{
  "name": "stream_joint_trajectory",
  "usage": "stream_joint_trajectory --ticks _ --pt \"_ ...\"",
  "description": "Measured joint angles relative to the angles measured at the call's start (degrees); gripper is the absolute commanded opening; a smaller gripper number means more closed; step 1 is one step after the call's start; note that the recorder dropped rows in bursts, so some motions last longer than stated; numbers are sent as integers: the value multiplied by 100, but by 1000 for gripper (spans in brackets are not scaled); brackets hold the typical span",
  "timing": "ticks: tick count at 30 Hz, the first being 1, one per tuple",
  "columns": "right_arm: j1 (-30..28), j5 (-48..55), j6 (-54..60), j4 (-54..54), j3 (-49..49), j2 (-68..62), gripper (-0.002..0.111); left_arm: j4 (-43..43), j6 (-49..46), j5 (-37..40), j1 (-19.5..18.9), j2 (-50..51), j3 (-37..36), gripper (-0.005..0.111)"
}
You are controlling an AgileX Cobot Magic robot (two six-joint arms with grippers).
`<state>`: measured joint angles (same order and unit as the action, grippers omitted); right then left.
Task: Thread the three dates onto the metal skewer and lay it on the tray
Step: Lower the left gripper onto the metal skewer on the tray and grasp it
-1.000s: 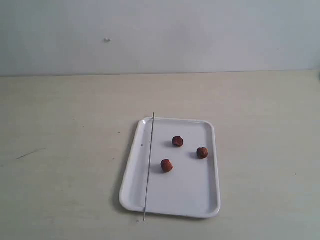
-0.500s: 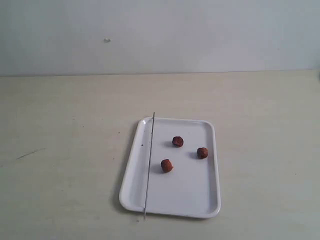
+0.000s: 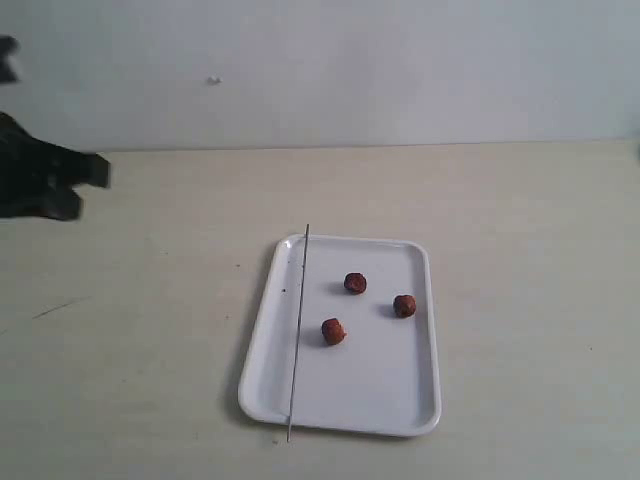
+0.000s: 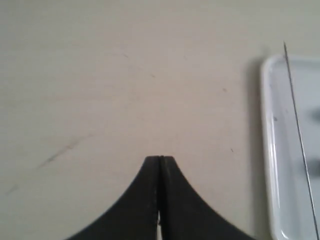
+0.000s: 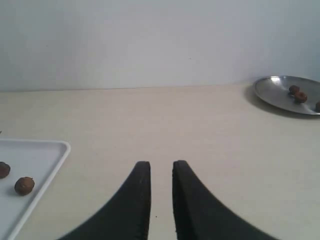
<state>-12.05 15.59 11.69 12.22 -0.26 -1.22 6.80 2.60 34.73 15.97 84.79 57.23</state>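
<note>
Metal skewer (image 3: 298,330) on tray (image 3: 380,385), well apart from left claw (image 4: 160,160)

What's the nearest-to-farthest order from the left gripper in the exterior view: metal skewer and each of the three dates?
From the left gripper, at that view's far left:
1. metal skewer, along the left side of the tray.
2. upper date and lower date, mid-tray: too close to call.
3. right-hand date, toward the tray's right rim.
</note>
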Motion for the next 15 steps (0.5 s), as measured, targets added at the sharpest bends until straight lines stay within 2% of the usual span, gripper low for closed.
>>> stream_joint_trajectory --ticks 5,9,15 --pt "0 0 0 0 0 0 17 25 -77 441 1108 832 497 1" --pt "0 0 0 0 0 0 17 -41 130 965 1858 1302 1112 14" --pt "0 0 0 0 0 0 17 -949 1333 1280 2749 2028 2064 30"
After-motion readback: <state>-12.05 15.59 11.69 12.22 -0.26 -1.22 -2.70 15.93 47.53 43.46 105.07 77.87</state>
